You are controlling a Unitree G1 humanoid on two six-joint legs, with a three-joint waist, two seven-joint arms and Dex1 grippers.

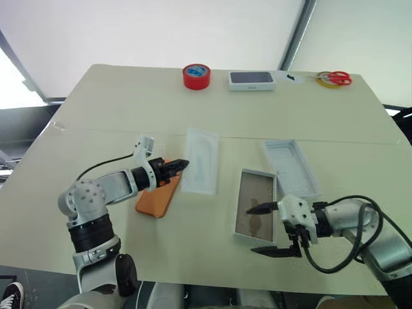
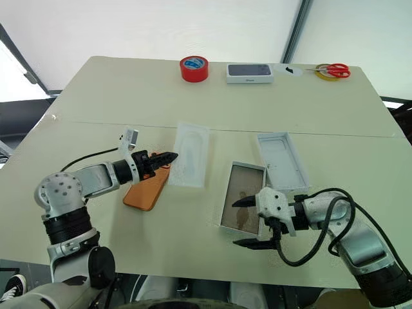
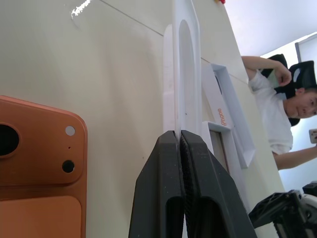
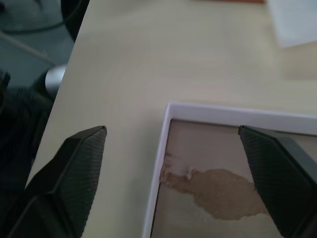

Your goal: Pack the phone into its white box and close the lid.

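left eye view: orange rounded-corner phone (image 1: 158,195) is overhung by the left hand (image 1: 178,165), closed on the edge of the white insert; the open right hand (image 1: 265,228) straddles the shallow white box (image 1: 255,206), probably to steady it.

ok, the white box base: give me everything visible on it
The white box is a shallow open rectangular carton with thin white walls and a brownish-tan floor with a darker blotch. It lies flat on the table, empty, between the insert and the lid, apart from the insert but touching the lid. The right gripper hangs open at its near end, one finger over the floor, one outside; contact unclear.
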